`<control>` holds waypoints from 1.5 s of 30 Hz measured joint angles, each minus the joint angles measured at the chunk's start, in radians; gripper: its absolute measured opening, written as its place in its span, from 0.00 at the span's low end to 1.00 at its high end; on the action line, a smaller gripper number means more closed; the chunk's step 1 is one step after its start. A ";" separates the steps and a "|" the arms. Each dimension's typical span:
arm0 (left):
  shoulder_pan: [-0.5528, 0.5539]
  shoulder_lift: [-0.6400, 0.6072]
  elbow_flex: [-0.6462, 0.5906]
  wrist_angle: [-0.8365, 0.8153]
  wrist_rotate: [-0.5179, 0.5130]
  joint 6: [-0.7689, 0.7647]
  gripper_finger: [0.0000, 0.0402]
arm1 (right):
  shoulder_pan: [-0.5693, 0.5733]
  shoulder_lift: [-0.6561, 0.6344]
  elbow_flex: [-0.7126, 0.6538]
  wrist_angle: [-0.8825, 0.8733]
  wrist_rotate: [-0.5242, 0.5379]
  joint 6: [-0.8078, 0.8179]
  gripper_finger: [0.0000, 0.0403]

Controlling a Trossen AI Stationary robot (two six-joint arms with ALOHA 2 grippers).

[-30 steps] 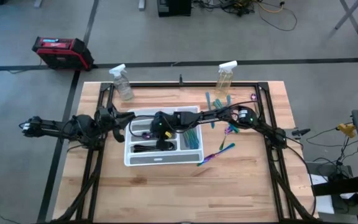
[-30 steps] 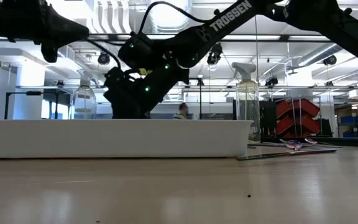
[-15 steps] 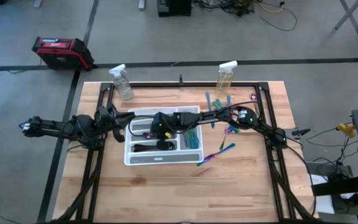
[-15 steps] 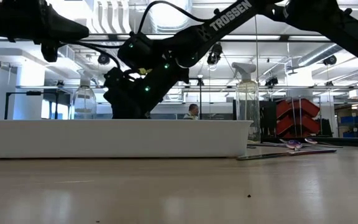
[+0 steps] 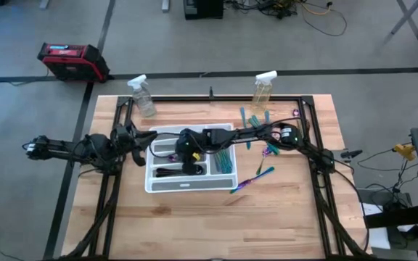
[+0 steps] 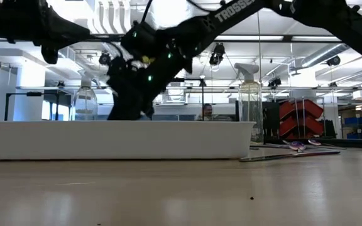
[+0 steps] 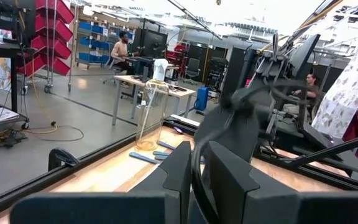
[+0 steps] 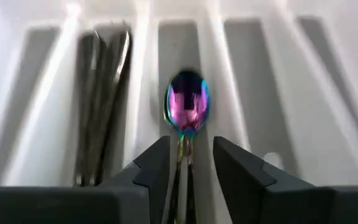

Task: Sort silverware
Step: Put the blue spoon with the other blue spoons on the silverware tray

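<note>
A white divided tray point(image 5: 187, 187) sits mid-table. An iridescent purple-blue spoon point(image 8: 187, 107) lies along one of its compartments. My right gripper point(image 8: 188, 158) hovers over it, open; the spoon's handle runs between the two fingers with a gap on either side. Dark utensils point(image 8: 101, 93) lie in the neighbouring compartment and teal ones point(image 5: 225, 159) in another. More silverware lies loose on the wood right of the tray point(image 5: 252, 177). My left gripper point(image 7: 199, 171) waits at the tray's left end, fingers nearly together with nothing between them.
Two clear spray bottles point(image 5: 143, 96) point(image 5: 263, 88) stand at the table's far edge. Loose utensils also lie near the right bottle point(image 5: 244, 116) and by the right arm point(image 5: 271, 150). The tray's long wall point(image 6: 118, 139) fills the low view. Bare wood lies toward the near edge.
My right gripper has risen a little above the tray, as the low view shows by the arm moving up. The left arm has kept still.
</note>
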 joint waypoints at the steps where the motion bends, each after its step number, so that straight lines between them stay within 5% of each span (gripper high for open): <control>1: 0.000 -0.002 0.000 -0.013 0.011 -0.005 0.10 | 0.006 -0.022 -0.003 -0.012 0.001 -0.007 0.28; 5: -0.001 -0.012 0.000 -0.067 0.033 -0.029 0.10 | 0.052 -0.113 -0.076 -0.049 0.049 -0.025 0.26; 12: 0.000 -0.004 0.000 -0.128 0.042 -0.039 0.10 | 0.149 -0.355 -0.362 -0.057 0.284 0.021 0.21; 20: 0.000 0.060 0.000 -0.138 0.042 -0.097 0.10 | 0.170 -0.651 -0.722 -0.233 0.495 0.605 0.20; 26: 0.000 0.120 -0.004 -0.137 0.042 -0.144 0.10 | 0.199 -0.812 -0.958 -0.281 0.549 0.977 0.22; 34: 0.000 0.173 -0.004 -0.146 0.042 -0.157 0.10 | 0.201 -0.850 -1.111 -0.381 0.550 1.355 0.21; 45: 0.000 0.236 -0.004 -0.146 0.041 -0.157 0.10 | 0.203 -0.813 -1.112 -0.449 0.563 1.536 0.24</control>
